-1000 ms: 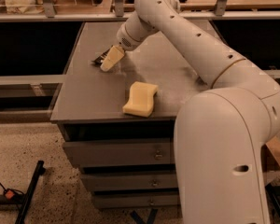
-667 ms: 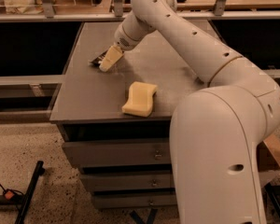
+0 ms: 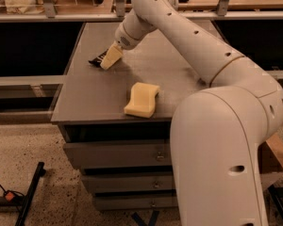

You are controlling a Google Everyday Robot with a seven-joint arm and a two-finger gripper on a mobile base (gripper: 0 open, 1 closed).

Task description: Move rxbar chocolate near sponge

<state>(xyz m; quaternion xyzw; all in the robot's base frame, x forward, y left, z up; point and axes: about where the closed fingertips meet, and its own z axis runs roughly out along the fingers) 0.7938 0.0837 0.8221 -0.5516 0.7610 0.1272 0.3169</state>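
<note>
The rxbar chocolate (image 3: 96, 59) is a small flat black bar lying on the grey table top (image 3: 85, 98) at the back left. Only its left end shows; the rest is hidden behind my gripper. My gripper (image 3: 110, 57), cream-coloured, is down at the bar's right end, touching or just over it. The sponge (image 3: 142, 99), a pale yellow foam block with wavy sides, lies near the table's front edge, to the right of and nearer than the bar, well apart from it.
The table is a grey cabinet with drawers (image 3: 118, 157) below its front edge. My large white arm (image 3: 212, 126) fills the right side of the view. A metal rail (image 3: 52, 17) runs behind the table. Black stand legs (image 3: 30, 192) are on the floor at left.
My arm has leaned slightly to the left. The gripper stays at the bar's right end, and the bar has shifted slightly left; the sponge has not moved.
</note>
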